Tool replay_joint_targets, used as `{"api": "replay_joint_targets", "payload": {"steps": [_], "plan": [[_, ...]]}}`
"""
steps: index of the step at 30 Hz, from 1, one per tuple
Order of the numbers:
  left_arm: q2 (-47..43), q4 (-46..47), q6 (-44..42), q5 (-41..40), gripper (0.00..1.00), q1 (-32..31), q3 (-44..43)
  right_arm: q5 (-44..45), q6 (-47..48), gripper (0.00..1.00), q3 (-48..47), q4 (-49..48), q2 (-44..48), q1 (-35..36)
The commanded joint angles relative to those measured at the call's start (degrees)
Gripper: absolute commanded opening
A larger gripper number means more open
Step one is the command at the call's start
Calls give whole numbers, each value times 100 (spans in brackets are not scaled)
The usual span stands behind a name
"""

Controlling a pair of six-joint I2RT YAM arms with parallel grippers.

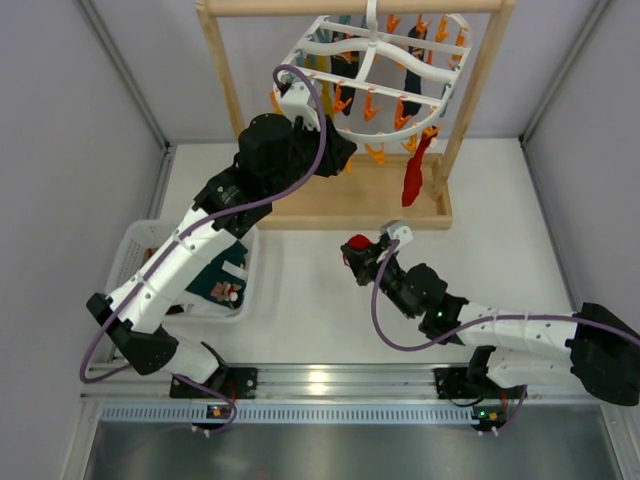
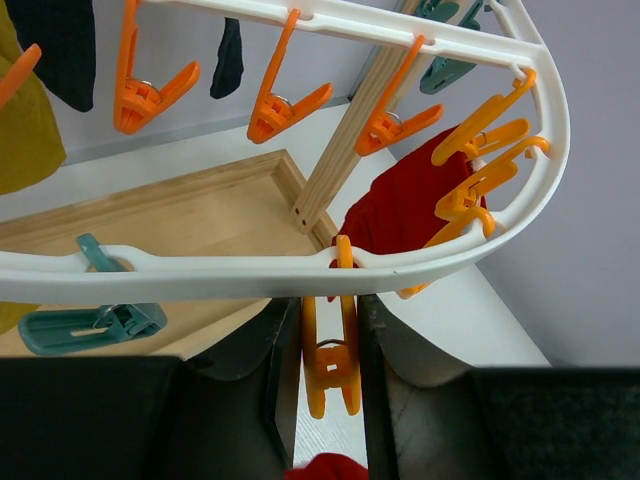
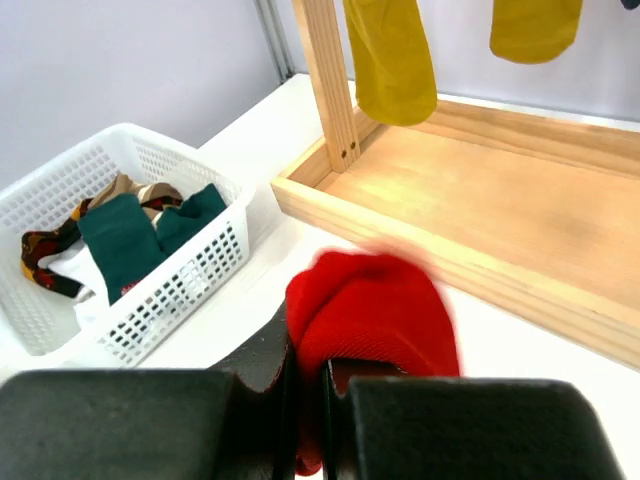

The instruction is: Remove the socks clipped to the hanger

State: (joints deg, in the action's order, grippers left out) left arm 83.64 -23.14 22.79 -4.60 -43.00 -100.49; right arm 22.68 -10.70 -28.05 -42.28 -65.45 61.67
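Note:
The white hanger (image 1: 372, 52) hangs from the wooden rack, with orange and teal clips dangling from it. My left gripper (image 1: 338, 152) is raised to its near rim (image 2: 200, 272). In the left wrist view its fingers (image 2: 283, 345) press both sides of an orange clip (image 2: 330, 360). My right gripper (image 1: 353, 252) is well above the table, shut on a bunched red sock (image 3: 375, 315). A second red sock (image 1: 414, 177) hangs clipped at the hanger's right and shows in the left wrist view (image 2: 400, 212). Mustard socks (image 3: 392, 60) and dark socks (image 2: 62, 45) also hang clipped.
A white basket (image 1: 135, 250) holding clothes stands at the left and shows in the right wrist view (image 3: 130, 137). The wooden rack's tray base (image 1: 350, 205) and uprights (image 1: 225, 75) stand under the hanger. Grey walls enclose the table.

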Motion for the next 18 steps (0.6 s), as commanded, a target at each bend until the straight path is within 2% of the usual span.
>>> {"api": "replay_joint_targets", "payload": {"steps": [1,2,5,6,10,11,12,13,18], "plan": [[-128,459,42,-208,20,11,28,52,-257,0,186,253,480,117],[-180,450,42,-234,29,11,90,122,-353,0,204,473,655,117],[-435,450,33,-339,44,11,406,193,-494,0,116,1457,910,109],[-601,442,33,-435,52,11,512,202,-538,0,81,1642,972,117],[-1138,433,-125,-884,70,20,1171,281,-679,0,-59,2583,1184,108],[-1409,424,-151,-1093,84,20,1407,290,-688,0,-121,2880,1236,108],[-1411,415,-169,-1096,84,20,1409,290,-679,0,-165,3005,1254,108],[-1733,380,-152,-1296,99,20,1627,290,-644,0,-200,3102,1271,117],[-2807,196,-116,-1991,99,20,2532,194,-451,0,-516,3577,1175,108]]}}
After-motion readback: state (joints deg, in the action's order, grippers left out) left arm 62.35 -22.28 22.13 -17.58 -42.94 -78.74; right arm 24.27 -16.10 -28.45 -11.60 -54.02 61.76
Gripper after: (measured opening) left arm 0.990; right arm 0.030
